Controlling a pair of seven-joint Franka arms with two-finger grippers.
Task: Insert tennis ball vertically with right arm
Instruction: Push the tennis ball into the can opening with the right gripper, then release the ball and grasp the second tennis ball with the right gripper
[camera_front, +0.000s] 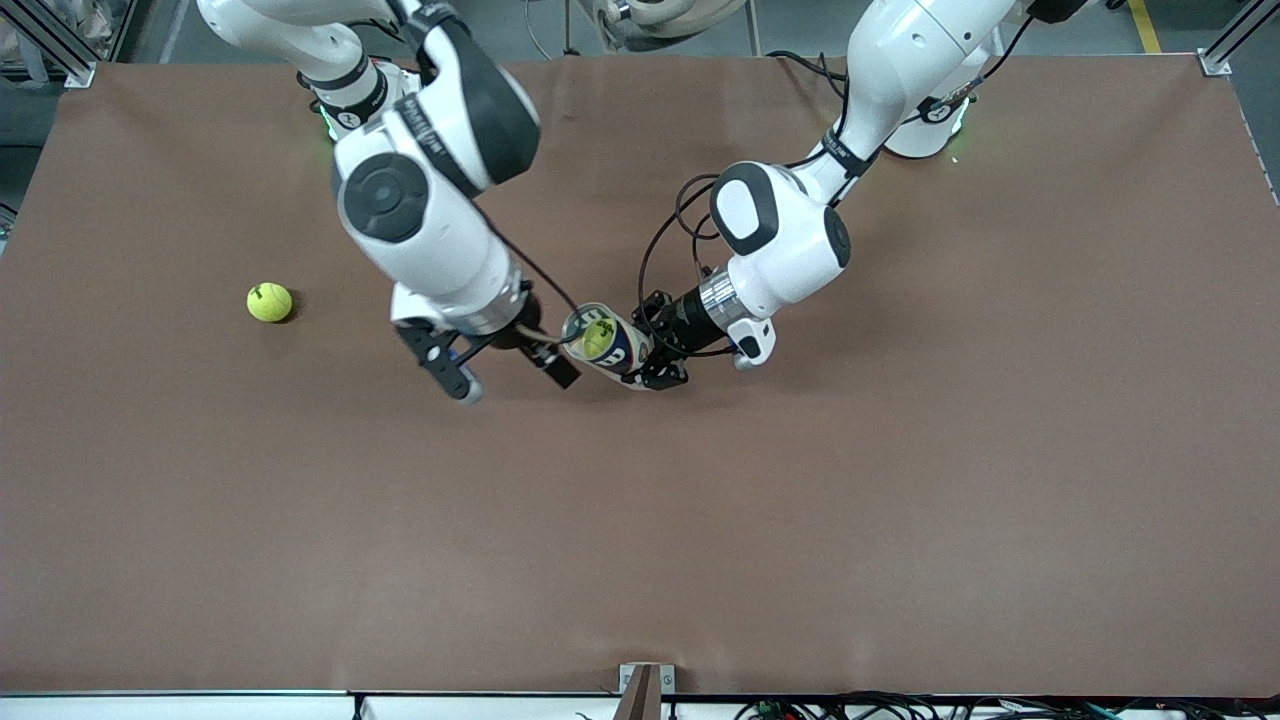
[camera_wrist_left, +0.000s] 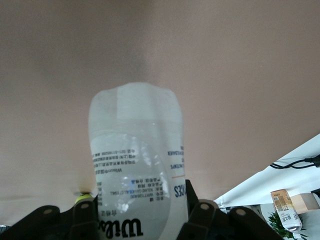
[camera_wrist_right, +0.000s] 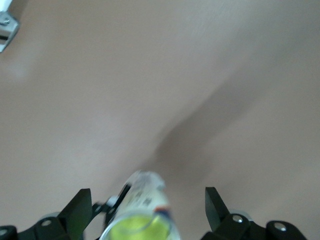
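Mid-frame: left gripper (camera_front: 662, 362) clamped on tilted tube (camera_front: 606, 343) — mouth up, ball (camera_front: 598, 338) inside; right gripper (camera_front: 512, 378) spread wide — released.

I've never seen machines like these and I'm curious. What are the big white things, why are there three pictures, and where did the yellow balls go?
They are two robot arms at a brown table. The big picture looks down from a high camera; the other two come from small cameras on each arm's wrist. The left gripper is shut on a clear tennis ball can, holding it tilted above the table. One tennis ball inside the can shows through its open mouth. The right gripper has its jaws open beside that mouth, holding nothing. A second tennis ball lies on the table toward the right arm's end.
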